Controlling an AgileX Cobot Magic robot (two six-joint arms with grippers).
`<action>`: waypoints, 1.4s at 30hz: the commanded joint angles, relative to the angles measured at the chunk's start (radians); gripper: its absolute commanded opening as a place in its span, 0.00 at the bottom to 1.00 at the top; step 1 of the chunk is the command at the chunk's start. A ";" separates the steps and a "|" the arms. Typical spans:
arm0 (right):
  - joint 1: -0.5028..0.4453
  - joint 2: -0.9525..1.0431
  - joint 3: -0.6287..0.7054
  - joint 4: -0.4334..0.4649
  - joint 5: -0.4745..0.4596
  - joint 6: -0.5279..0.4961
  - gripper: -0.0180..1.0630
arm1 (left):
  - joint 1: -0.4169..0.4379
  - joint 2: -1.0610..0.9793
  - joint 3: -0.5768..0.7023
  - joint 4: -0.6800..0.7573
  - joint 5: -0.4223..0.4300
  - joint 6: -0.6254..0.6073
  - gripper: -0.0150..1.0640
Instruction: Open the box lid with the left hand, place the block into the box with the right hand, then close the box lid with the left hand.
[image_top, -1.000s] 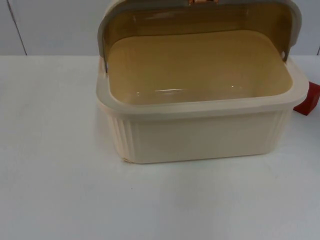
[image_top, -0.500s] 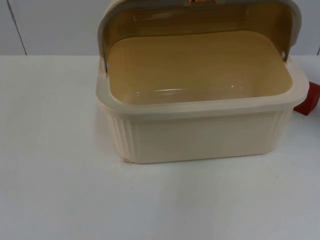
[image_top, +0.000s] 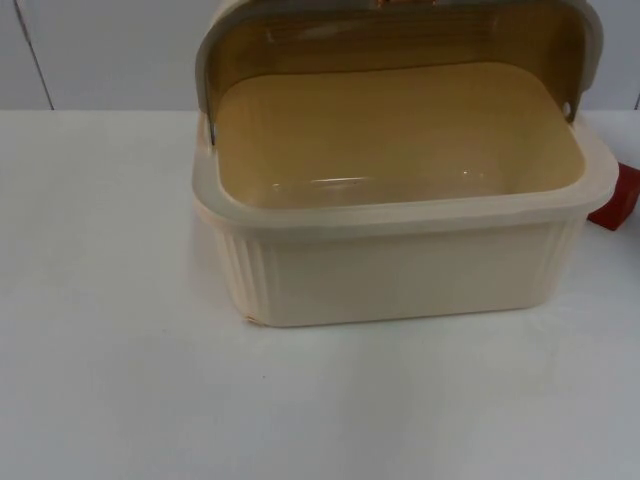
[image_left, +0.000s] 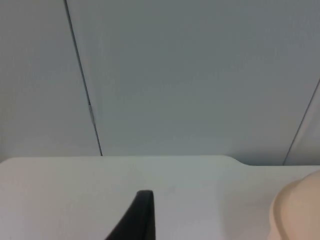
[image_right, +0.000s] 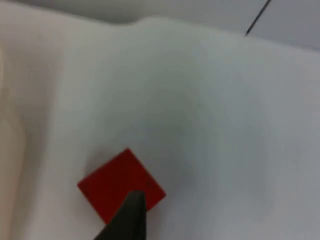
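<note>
A cream ribbed box (image_top: 400, 270) stands in the middle of the table with its amber-tinted lid (image_top: 400, 40) swung up and back, so the yellow inside is bare. A red block (image_top: 618, 198) lies on the table just past the box's right end. In the right wrist view my right gripper (image_right: 127, 217) hangs short of the red block (image_right: 121, 184), which lies ahead of it. The left wrist view has my left gripper (image_left: 142, 215) held over bare table, facing the partition wall, with a corner of the box (image_left: 297, 212) beside it.
The grey partition wall (image_left: 200, 75) closes off the table behind the box. White table top (image_top: 300, 400) stretches in front of the box and to its left. The box's wall (image_right: 7, 125) stands close beside the block.
</note>
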 joint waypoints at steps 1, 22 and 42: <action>-0.023 0.035 -0.015 0.132 0.022 -0.182 0.99 | 0.004 0.004 0.000 0.007 0.015 -0.001 0.99; -0.070 0.416 -0.312 0.794 0.224 -1.180 0.99 | 0.004 0.041 0.000 0.043 0.050 -0.001 0.99; -0.068 0.423 -0.315 0.779 0.230 -1.153 0.02 | 0.004 0.041 0.000 0.085 0.044 -0.001 0.99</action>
